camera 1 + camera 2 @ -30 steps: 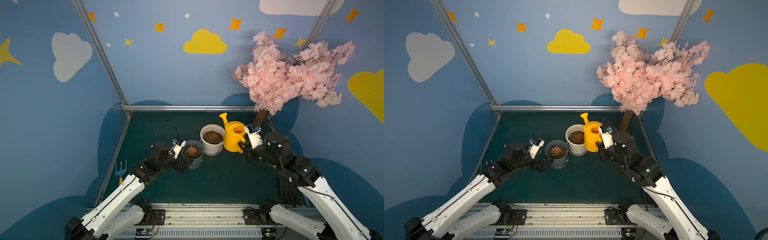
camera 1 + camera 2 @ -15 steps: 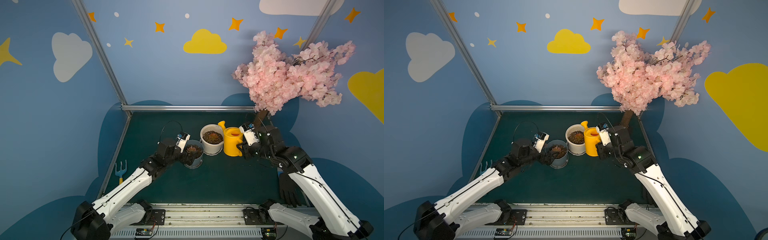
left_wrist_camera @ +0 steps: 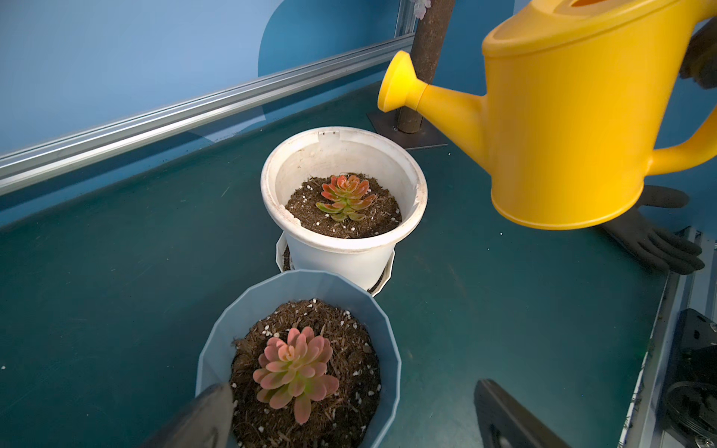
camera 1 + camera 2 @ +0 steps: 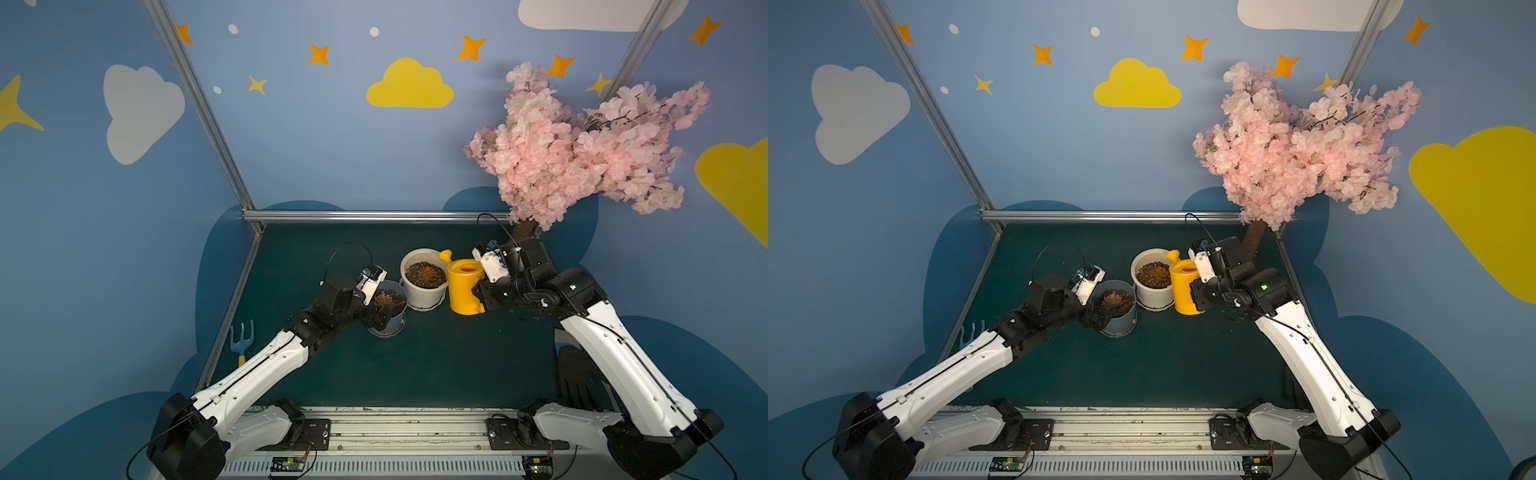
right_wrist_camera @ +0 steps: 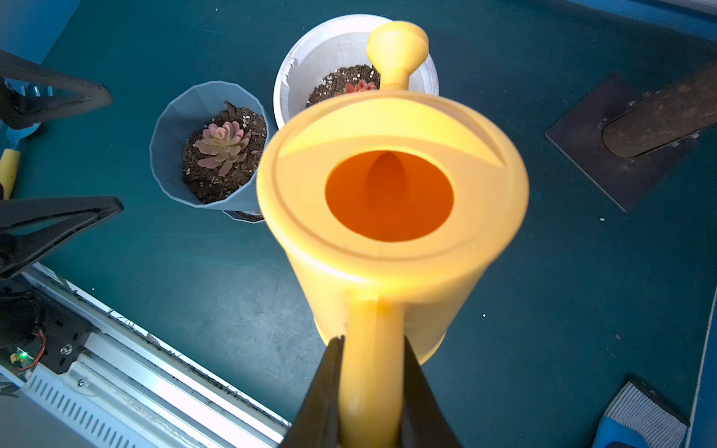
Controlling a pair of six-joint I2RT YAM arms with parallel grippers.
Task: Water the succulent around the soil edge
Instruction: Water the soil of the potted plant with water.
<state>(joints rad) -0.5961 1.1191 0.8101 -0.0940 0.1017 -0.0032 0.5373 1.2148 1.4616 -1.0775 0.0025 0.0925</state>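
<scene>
A yellow watering can point(image 4: 465, 286) point(image 4: 1183, 291) hangs by its handle point(image 5: 370, 368), with my right gripper point(image 5: 372, 349) shut on it. Its spout point(image 3: 399, 83) points over a white pot point(image 4: 419, 297) point(image 3: 341, 256) that holds a red-green succulent point(image 3: 345, 198) in dark soil. In front of that stands a blue-grey pot point(image 4: 392, 326) point(image 3: 248, 306) with a pink succulent point(image 3: 295, 368). My left gripper point(image 4: 374, 316) point(image 3: 349, 422) is open, its fingertips point(image 5: 112, 97) just short of the blue-grey pot and facing it.
A pink blossom tree point(image 4: 573, 149) rises at the back right on a dark base plate point(image 5: 582, 143). A black glove point(image 4: 575, 378) lies at the right edge. A small blue garden fork point(image 4: 243, 336) lies at the left edge. A metal rail point(image 5: 155, 349) borders the front.
My left arm has reached forward, bringing its open jaws closer to the blue-grey pot. The right arm has shifted and the watering can has sunk a little beside the white pot.
</scene>
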